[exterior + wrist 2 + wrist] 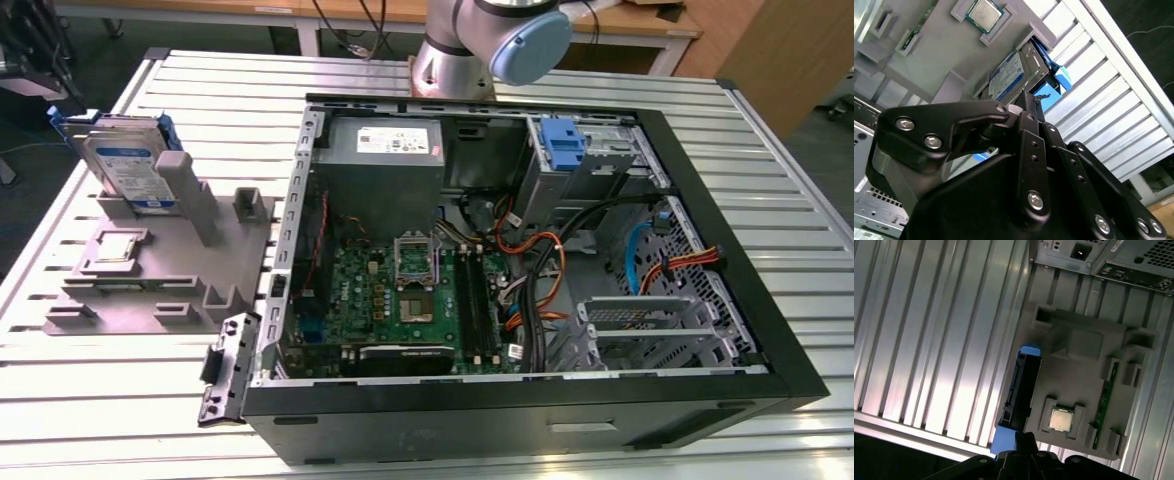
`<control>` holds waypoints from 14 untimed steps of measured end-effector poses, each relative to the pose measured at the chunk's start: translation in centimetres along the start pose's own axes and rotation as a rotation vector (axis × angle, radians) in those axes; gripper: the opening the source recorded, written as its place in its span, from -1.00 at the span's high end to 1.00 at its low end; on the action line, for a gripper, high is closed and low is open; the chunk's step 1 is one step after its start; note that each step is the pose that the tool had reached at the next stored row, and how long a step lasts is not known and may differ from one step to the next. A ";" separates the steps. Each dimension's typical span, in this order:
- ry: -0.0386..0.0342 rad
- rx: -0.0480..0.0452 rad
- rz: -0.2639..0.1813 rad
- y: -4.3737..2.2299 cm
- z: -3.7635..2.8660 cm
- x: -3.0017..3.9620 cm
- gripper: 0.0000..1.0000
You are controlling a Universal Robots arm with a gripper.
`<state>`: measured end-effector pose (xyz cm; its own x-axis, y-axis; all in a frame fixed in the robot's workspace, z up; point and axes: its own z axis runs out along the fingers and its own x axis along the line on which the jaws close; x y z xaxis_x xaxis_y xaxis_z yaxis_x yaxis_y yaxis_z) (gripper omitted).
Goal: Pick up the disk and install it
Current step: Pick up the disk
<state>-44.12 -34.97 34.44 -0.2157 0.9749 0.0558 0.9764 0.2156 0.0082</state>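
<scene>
Disk (128, 165) stands on edge in the grey holder (160, 272), at ten o'clock of the computer case (507, 395). My gripper (1026, 112) hangs above (spread or pressed, I cannot tell). An off-centre descent could topple it.

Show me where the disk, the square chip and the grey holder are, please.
the disk (127, 168): exterior view, on its white-and-blue label.
the square chip (1060, 420): first wrist view, on its metal top.
the grey holder (1074, 382): first wrist view, on its bare flat middle.
</scene>
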 end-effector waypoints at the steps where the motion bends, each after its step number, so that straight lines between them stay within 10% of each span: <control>1: -0.0001 -0.0009 0.015 -0.01 0.03 0.00 0.80; 14: -0.0004 -0.0031 0.054 -0.38 0.10 0.08 0.80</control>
<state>-44.51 -34.97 34.34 -0.1625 0.9851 0.0559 0.9867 0.1623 0.0083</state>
